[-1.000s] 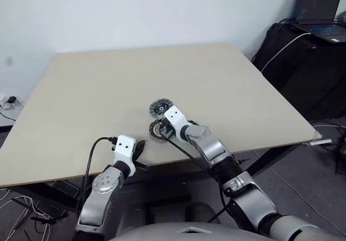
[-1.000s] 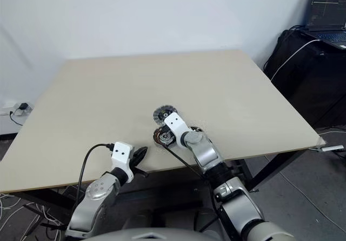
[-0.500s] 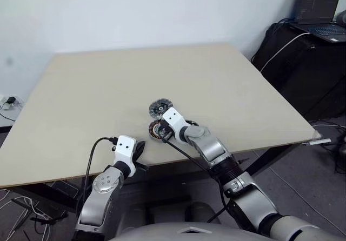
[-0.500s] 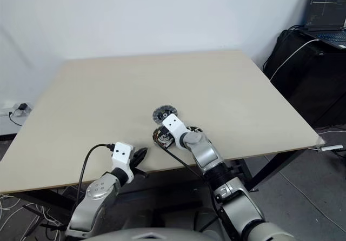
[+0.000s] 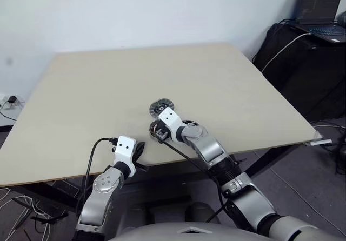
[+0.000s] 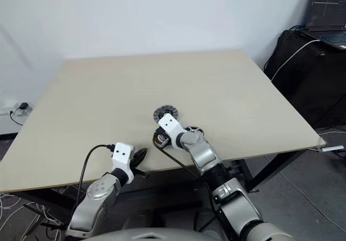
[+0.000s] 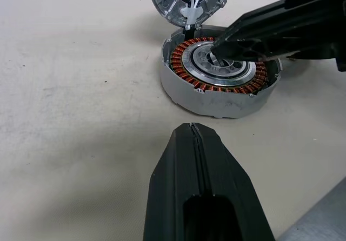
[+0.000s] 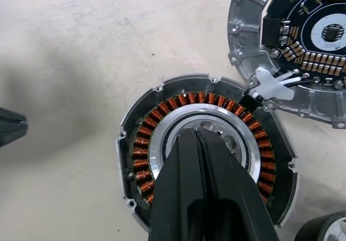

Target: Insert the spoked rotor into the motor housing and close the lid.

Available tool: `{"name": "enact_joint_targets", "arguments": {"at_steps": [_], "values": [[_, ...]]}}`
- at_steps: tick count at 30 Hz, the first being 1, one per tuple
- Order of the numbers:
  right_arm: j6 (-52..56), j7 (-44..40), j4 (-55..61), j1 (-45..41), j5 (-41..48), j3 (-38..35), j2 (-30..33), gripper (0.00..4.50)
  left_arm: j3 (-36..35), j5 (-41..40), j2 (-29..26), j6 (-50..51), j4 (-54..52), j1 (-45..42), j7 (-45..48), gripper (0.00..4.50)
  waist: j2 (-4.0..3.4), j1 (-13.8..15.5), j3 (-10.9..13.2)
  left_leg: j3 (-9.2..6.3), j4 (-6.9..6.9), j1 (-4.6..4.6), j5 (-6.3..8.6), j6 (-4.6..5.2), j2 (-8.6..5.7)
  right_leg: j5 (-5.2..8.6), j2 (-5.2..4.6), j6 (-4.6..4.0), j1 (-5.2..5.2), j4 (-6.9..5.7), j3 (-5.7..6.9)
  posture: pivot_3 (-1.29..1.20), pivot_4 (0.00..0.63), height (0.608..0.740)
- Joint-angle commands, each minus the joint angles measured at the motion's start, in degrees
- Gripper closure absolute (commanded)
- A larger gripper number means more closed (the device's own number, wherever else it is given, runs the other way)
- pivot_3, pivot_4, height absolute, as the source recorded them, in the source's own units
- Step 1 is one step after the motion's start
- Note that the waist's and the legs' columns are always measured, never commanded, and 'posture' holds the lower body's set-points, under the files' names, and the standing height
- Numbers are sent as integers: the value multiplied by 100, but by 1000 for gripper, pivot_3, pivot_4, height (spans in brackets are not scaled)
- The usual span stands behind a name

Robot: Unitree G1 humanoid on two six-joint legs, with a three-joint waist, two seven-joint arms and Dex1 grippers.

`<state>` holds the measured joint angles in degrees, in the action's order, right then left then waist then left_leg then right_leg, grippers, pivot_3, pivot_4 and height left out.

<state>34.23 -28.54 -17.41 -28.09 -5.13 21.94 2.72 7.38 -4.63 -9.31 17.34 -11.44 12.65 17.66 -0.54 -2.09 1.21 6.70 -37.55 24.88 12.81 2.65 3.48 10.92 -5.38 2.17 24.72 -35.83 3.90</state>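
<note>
Right gripper (image 8: 195,135): fingers pressed together, tips resting over the pale centre of the motor housing (image 8: 140,144), holding nothing I can make out. Housing sits on the counter (image 5: 108,89) near its front edge, copper windings ringing the fingertips. The lid (image 8: 303,46) lies open just beyond the housing, inner face with circuitry up, joined to it by a small white connector (image 8: 273,87). A dark round part (image 8: 324,230) sits beside the housing; cannot tell whether it is the rotor. Left gripper (image 7: 193,130): fingers together, empty, near the housing, short of touching.
</note>
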Motion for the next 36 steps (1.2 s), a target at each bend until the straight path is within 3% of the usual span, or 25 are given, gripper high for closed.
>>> {"name": "enact_joint_targets", "arguments": {"at_steps": [1,26,36], "values": [[-112,-30,286,-71,70,-36,-38,4471,40,16,-10,-15,-55,-90,-7,4500,0,0,0,0,0,0,0,0,0,0,1,0,0,0,0,0,0,740],[-903,469,-1129,-440,88,-421,-431,4471,22,0,-10,-28,-72,-75,-13,4500,0,-7,0,2,0,0,0,-1,0,0,1,-1,-1,0,0,0,0,740],[-1285,481,-1109,-417,143,-542,-568,4471,7,-7,-7,-19,-83,-68,-25,4500,0,-7,0,3,0,-2,-1,-2,1,0,1,-1,-2,-3,-1,0,0,740]]}}
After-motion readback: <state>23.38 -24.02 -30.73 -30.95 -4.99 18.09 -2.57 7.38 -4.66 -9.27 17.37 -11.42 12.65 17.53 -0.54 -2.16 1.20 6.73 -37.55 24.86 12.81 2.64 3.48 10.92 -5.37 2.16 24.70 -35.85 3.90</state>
